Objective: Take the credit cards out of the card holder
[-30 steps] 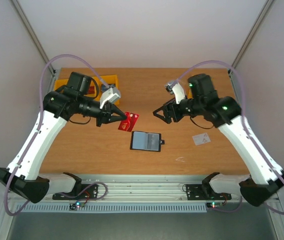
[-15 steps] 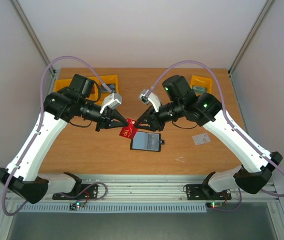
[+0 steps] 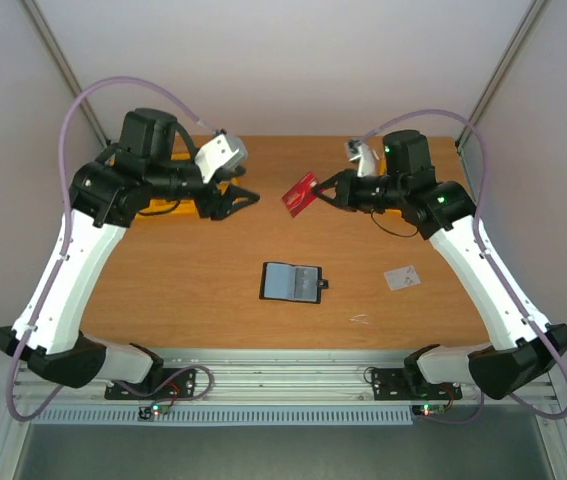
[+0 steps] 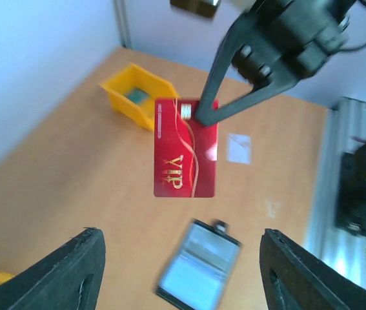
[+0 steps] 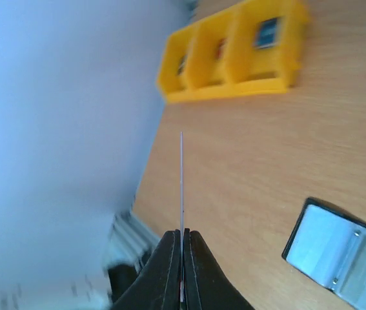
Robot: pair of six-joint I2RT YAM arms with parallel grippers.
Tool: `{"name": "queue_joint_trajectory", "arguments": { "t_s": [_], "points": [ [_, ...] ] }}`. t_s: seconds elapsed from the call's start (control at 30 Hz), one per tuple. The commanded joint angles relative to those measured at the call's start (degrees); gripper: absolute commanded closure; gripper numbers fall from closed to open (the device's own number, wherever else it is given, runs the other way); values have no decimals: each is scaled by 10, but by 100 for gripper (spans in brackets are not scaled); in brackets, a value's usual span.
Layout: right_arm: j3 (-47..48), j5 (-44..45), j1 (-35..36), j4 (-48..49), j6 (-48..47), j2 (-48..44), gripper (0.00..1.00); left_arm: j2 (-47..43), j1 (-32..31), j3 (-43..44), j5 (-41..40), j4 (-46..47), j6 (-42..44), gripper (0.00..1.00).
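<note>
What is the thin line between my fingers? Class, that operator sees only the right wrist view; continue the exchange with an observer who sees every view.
Observer: It is a red card with gold VIP lettering, pinched near one short edge by your right gripper and held above the table.
Operator: Is the other arm holding it too?
Observer: No. The left gripper is open and apart from the card.
Operator: Is another card out?
Observer: Yes. A whitish card lies flat on the table, to the right of the card holder and not touching it.
</note>
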Motion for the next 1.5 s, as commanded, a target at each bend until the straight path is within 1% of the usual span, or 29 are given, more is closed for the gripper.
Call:
{"name": "queue_joint_trajectory", "arguments": {
  "t_s": [0.0,0.13,0.2,0.27,0.33,0.4,0.53,0.6,0.67,0.7,0.73,0.77,0.87,0.9,1.0,1.1,1.13,1.17,1.2,1.23,1.3,1.33,1.47],
  "points": [
    [-48,50,-43,119,290,-18,99,50,-68,88,-179,20,96,34],
    [-64,126,-43,146,398,-34,99,62,-171,63,-277,27,235,32],
    [-78,147,-39,162,440,-41,99,63,-217,26,-340,59,288,31],
    [-82,170,-29,160,460,-45,99,65,-245,-10,-396,114,352,27],
    [-88,190,-14,160,478,-47,99,73,-262,-43,-446,177,406,24],
    [-100,199,-1,171,492,-47,99,80,-269,-67,-488,247,461,24],
    [-115,201,20,196,512,-45,99,95,-269,-104,-521,352,515,29],
    [-118,199,22,200,516,-46,99,103,-269,-117,-533,380,525,36],
    [-119,200,22,200,515,-49,99,103,-267,-129,-539,388,527,48],
    [-120,201,22,200,513,-52,99,102,-266,-136,-541,394,526,57],
    [-120,202,22,200,512,-53,99,103,-265,-140,-543,398,525,63],
    [-120,202,22,201,511,-54,99,103,-264,-143,-545,402,525,74],
    [-120,193,22,210,512,-53,99,103,-261,-144,-548,413,526,97],
    [-120,189,22,212,512,-52,99,104,-260,-145,-550,421,527,99],
    [-122,189,22,212,509,-57,99,103,-255,-146,-551,428,526,100],
    [-122,196,21,213,495,-61,99,102,-244,-138,-539,410,511,100],
    [-120,198,21,212,488,-60,94,102,-239,-131,-528,391,499,100],
    [-118,200,19,207,482,-58,77,104,-234,-116,-512,360,490,100],
    [-118,200,16,205,477,-57,48,105,-224,-103,-498,322,474,100],
    [-116,199,12,199,468,-56,32,107,-214,-89,-483,293,450,100],
    [-104,205,-4,167,439,-57,10,109,-187,-62,-439,229,423,100],
    [-94,215,-10,150,416,-60,3,109,-170,-52,-408,199,416,100],
    [-53,262,-23,90,304,-74,1,123,-76,-18,-327,93,425,100]
  ]
}}
